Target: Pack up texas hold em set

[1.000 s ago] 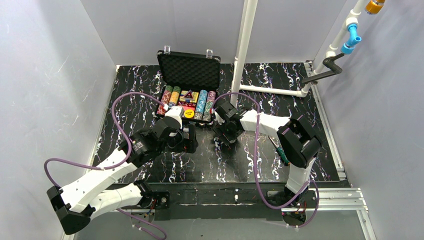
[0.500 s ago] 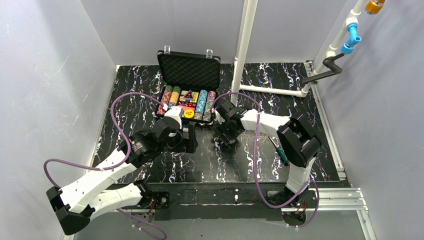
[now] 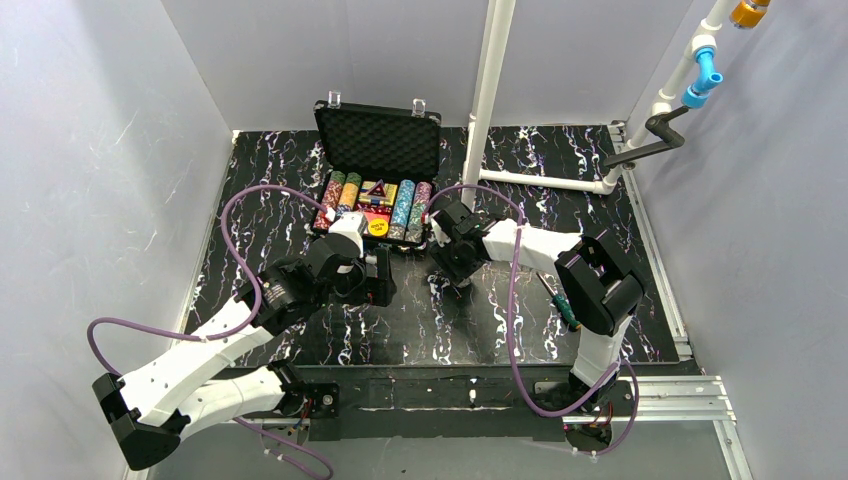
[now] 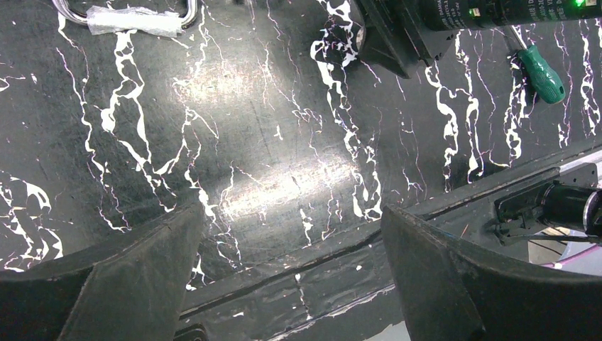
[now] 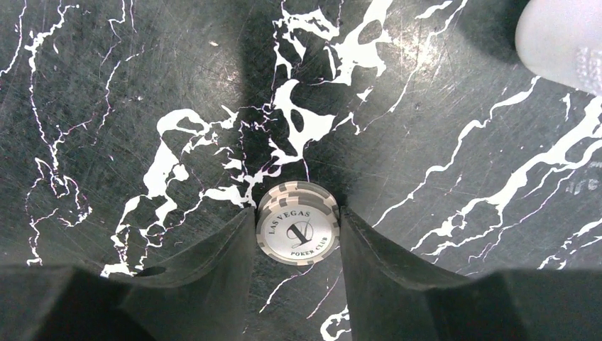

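Fingertips of the right gripper (image 5: pixel 297 215) press both edges of a grey-and-white Las Vegas Poker Club chip (image 5: pixel 297 231) lying flat on the marbled table (image 5: pixel 106 106). Overhead, the arm hides that chip, just off the open case (image 3: pixel 378 140) and its near right corner. The left gripper (image 4: pixel 291 213) gapes wide, empty.

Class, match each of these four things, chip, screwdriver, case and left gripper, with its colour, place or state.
Things:
1. chip
2. screwdriver
3. case
4. left gripper

Colour, place or state:
A. lid up, at the far side
B. wide open, nothing between the jaws
C. green handle
D. held between the fingers of the right gripper

Pairs: 1-D, 2-C, 3-A, 4-B
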You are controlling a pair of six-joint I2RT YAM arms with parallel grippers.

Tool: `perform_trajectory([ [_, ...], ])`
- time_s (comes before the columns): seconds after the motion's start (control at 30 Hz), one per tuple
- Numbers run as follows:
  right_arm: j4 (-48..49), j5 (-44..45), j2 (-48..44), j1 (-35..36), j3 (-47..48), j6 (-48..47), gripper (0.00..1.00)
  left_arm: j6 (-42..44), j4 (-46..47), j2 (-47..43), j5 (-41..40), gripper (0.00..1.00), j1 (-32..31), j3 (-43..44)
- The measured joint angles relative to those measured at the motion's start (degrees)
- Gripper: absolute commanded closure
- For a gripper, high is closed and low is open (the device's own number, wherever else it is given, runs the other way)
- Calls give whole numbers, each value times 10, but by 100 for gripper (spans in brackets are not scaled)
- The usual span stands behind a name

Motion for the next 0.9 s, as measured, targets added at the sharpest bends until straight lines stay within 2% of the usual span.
perform_trajectory([
  [0.17,0,0,0,2,2,10,31,-2,0,0,2,4,0,0],
  [0.23,0,0,-1,2,2,12,31,-4,0,0,2,4,0,0],
  [0.9,-25,17,-1,6,4,40,39,-8,1,-5,4,4,0,-1],
])
